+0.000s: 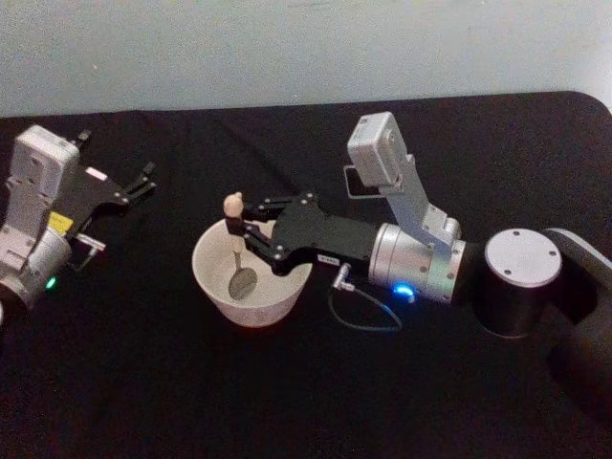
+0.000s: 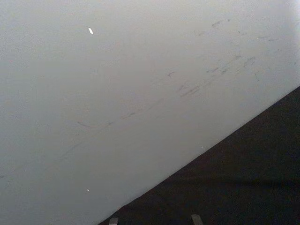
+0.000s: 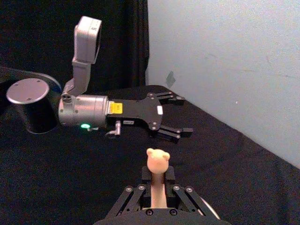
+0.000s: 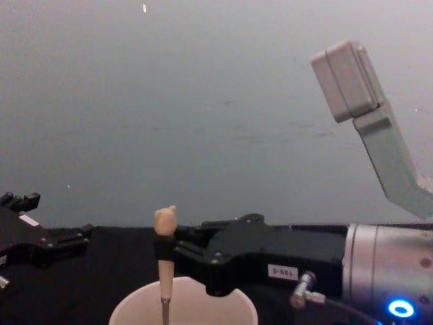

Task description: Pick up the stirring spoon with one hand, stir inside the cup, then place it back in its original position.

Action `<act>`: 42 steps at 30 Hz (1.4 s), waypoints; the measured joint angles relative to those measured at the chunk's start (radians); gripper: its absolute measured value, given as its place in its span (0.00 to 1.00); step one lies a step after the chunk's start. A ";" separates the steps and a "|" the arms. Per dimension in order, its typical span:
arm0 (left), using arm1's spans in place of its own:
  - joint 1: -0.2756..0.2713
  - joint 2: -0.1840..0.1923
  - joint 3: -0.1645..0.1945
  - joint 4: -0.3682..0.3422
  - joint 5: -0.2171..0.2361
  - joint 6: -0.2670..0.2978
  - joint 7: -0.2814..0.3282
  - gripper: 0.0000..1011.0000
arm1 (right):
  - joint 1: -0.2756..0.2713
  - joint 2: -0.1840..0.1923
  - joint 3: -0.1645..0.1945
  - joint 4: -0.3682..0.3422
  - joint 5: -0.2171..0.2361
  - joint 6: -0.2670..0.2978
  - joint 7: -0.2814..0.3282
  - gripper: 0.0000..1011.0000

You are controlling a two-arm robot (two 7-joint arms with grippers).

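R gripper (image 1: pixel 241 229) fingers clamp slim beige-handled, dark-stemmed stirring spoon (image 1: pixel 242 283) below its knob, shiny bowl beneath fingers inside wide off-white round cup (image 1: pixel 205 275). Stir in small circles, stem upright, off walls. L gripper (image 3: pixel 183 116) parked, fingers apart.

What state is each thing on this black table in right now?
Wide round off-white cup: standing upright.
Slim beige-handled metal stirring spoon: near upright, bowl down inside the cup, handle gripped.
Right end effector: shut on the spoon's handle.
Left end effector: open, holding nothing, off to the left.
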State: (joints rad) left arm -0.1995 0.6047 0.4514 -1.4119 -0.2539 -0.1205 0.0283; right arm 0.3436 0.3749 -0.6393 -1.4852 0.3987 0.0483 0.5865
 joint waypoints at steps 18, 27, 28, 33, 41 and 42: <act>0.000 0.000 0.000 0.000 0.000 0.000 0.000 0.99 | 0.039 -0.031 0.019 0.066 -0.018 -0.020 -0.020 0.16; 0.000 0.000 0.000 0.000 0.000 0.000 0.000 0.99 | 0.024 -0.013 0.038 0.051 -0.019 -0.008 -0.029 0.16; 0.000 0.000 0.000 0.000 0.000 0.000 0.000 0.99 | 0.020 -0.009 0.041 0.046 -0.018 -0.005 -0.030 0.16; 0.000 0.000 0.000 0.000 0.000 0.000 0.000 0.99 | 0.004 0.006 0.048 0.023 -0.013 0.001 -0.030 0.16; 0.000 0.000 0.000 0.000 0.000 0.000 0.000 0.99 | -0.025 0.034 0.053 -0.020 -0.002 0.010 -0.023 0.16; 0.000 0.000 0.000 0.000 0.000 0.000 0.000 0.99 | -0.029 0.038 0.053 -0.027 0.000 0.012 -0.021 0.16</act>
State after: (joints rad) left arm -0.1995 0.6047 0.4514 -1.4119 -0.2539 -0.1205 0.0283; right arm 0.3143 0.4132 -0.5861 -1.5123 0.3985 0.0602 0.5657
